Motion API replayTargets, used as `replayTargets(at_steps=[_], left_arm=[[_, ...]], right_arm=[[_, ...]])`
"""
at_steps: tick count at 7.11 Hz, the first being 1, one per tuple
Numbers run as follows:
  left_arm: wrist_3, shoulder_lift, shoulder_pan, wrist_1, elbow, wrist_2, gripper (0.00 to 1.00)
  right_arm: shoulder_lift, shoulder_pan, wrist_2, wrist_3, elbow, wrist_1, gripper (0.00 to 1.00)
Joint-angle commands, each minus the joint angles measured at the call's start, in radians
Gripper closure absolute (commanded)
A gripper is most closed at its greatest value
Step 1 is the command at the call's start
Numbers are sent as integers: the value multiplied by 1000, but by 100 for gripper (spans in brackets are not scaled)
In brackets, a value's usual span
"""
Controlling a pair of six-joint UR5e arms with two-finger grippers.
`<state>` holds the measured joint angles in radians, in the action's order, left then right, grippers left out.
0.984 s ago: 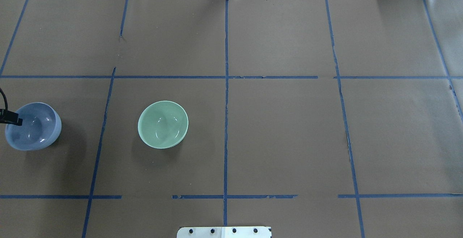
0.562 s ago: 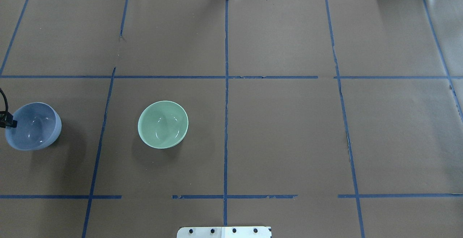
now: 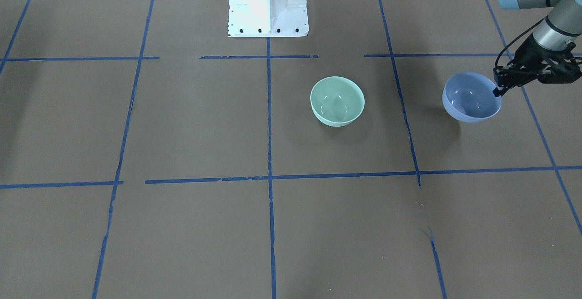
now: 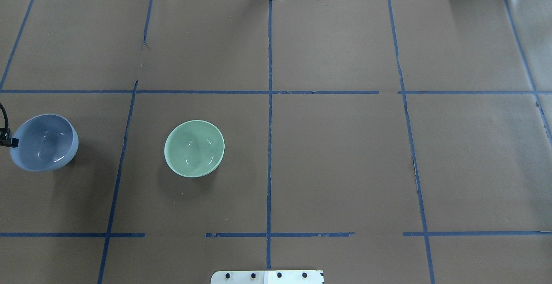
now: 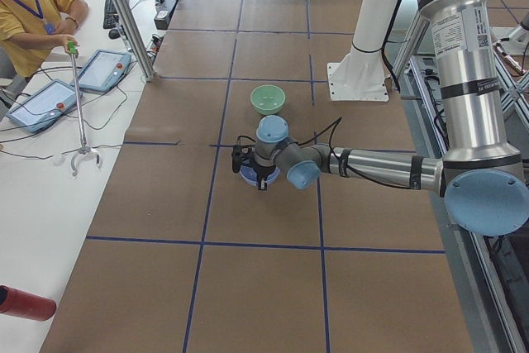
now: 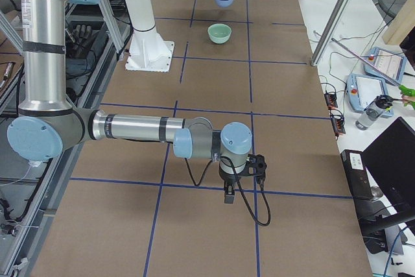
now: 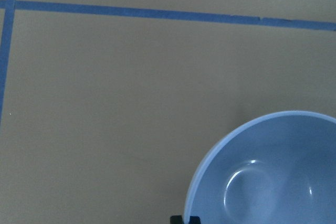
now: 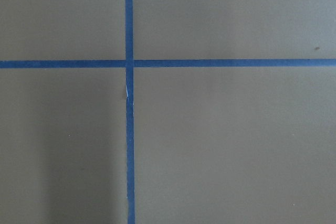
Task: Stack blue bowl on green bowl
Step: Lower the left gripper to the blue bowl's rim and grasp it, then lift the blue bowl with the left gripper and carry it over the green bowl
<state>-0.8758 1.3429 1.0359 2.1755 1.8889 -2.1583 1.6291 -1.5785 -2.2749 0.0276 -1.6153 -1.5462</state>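
Left gripper (image 3: 499,91) pinching the rim of the blue bowl (image 3: 470,99), on the side turned away from the green bowl (image 3: 337,100); its fingers appear to straddle the thin wall, one inside and one outside. The blue bowl sits at the far left of the table (image 3: 182,122) as the robot faces it, well apart from the green bowl, which stands upright and open nearer the middle. From its shadow the blue bowl seems raised a little and slightly tilted, though this is hard to confirm.

Handling: both bowls look glossy, rigid and breakable. A smooth glaze offers little friction, so a one-sided hold on the rim may let the bowl swing or slip. The rim is the only practical place to grip; the curved body gives the fingers nothing to close on. Setting it down gently and centred over the green bowl would guard against chipping.

Right gripper (image 6: 228,194) hangs over bare table far to the right, spread open.
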Motion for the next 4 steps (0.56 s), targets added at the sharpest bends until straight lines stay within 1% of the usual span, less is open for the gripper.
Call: replayTargets(at_steps=[1,2,3,4], left_arm=[[-58,56,27,-330,248,3,100],[-172,193,13,-490,283,5,100],[-324,344,-95,-607,276,23,100],[-465,433,-184,-634,263,56,100]], right_arm=[[0,0,0,0,0,0,0],[0,0,0,0,0,-2,0],[0,0,0,0,0,0,0],[0,0,0,0,0,0,0]])
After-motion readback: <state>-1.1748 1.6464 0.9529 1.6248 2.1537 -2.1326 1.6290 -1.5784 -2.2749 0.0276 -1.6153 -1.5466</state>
